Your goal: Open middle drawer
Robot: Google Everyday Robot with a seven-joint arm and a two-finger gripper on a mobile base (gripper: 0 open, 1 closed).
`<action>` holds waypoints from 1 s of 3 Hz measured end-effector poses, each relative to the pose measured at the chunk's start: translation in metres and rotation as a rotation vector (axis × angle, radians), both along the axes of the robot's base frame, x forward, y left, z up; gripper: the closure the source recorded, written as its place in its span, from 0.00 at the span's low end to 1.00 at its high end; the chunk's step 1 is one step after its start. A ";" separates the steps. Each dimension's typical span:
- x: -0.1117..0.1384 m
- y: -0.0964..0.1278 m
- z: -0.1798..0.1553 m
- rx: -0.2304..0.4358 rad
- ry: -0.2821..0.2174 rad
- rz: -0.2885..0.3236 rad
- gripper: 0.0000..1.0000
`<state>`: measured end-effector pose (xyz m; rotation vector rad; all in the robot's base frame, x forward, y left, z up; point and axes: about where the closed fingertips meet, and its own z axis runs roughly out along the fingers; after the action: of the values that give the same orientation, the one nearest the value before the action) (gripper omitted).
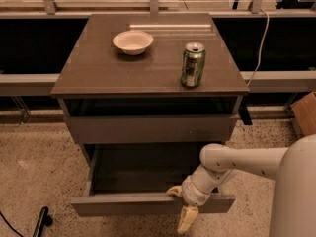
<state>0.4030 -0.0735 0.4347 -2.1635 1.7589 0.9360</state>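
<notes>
The middle drawer (pixel 123 205) of the grey-brown cabinet stands pulled well out, and its dark box is empty. My gripper (pixel 179 209) is at the right part of its long slim front panel. One yellowish finger (pixel 173 190) hooks over the panel's top edge on the inside. The other finger (pixel 187 220) hangs down in front, with the gripper wide open. My white arm (pixel 237 162) reaches in from the right. The drawer above (pixel 148 128) has a taller front and stands slightly out.
A white bowl (pixel 133 41) and a green can (pixel 192 65) stand on the cabinet top (pixel 98 73). A cardboard box (pixel 306 113) is at the right edge. A black cable end (pixel 42 221) lies on the speckled floor at lower left. A rail and dark panels run behind.
</notes>
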 end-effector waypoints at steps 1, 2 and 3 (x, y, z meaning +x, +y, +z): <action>0.000 0.000 0.004 0.000 0.000 0.000 0.31; 0.000 0.000 0.004 0.000 0.000 0.000 0.21; 0.000 0.000 0.005 0.000 0.000 0.000 0.05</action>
<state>0.4030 -0.0735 0.4398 -2.1634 1.7589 0.9361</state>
